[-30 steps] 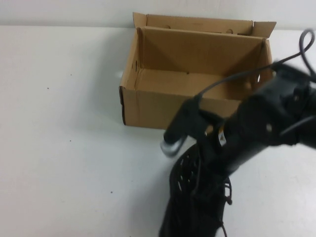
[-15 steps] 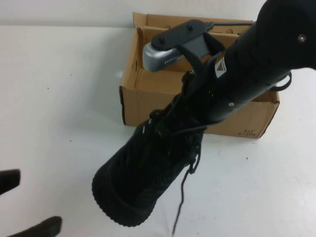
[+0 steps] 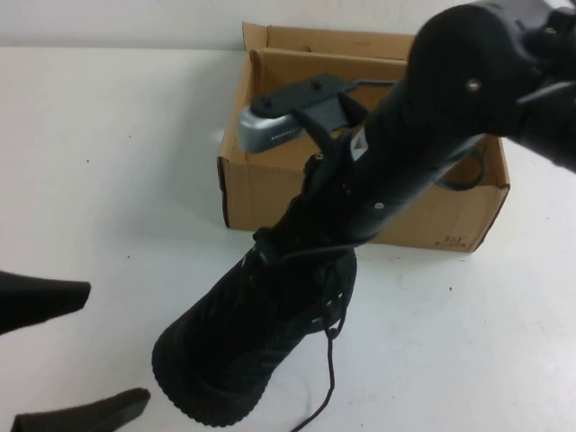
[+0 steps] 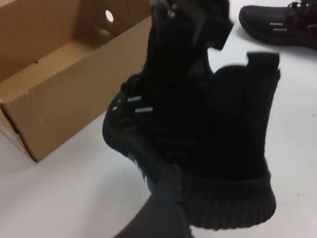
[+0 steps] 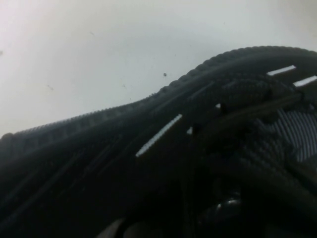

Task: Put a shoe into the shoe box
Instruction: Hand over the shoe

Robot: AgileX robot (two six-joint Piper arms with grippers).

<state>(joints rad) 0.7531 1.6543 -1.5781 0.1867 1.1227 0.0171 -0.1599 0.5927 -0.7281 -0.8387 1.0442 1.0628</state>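
My right gripper (image 3: 315,220) is shut on the black knit shoe (image 3: 243,346) at its laced opening and holds it above the table in front of the shoe box, heel pointing down towards me. The shoe also shows in the left wrist view (image 4: 198,134) and fills the right wrist view (image 5: 163,163). The brown cardboard shoe box (image 3: 261,184) stands open behind it, with nothing visible inside, and also shows in the left wrist view (image 4: 64,84). My left gripper (image 3: 63,360) is open and empty at the lower left, apart from the heel. One of its fingers (image 4: 163,208) shows in the left wrist view.
A second black shoe (image 4: 280,25) lies on the white table, seen only in the left wrist view. The right arm (image 3: 432,117) reaches across over the box. A loose lace (image 3: 328,373) hangs from the held shoe.
My right arm lifted the shoe off the table and turned its heel towards me, then shifted it slightly left. My left gripper has come into view at the lower left.
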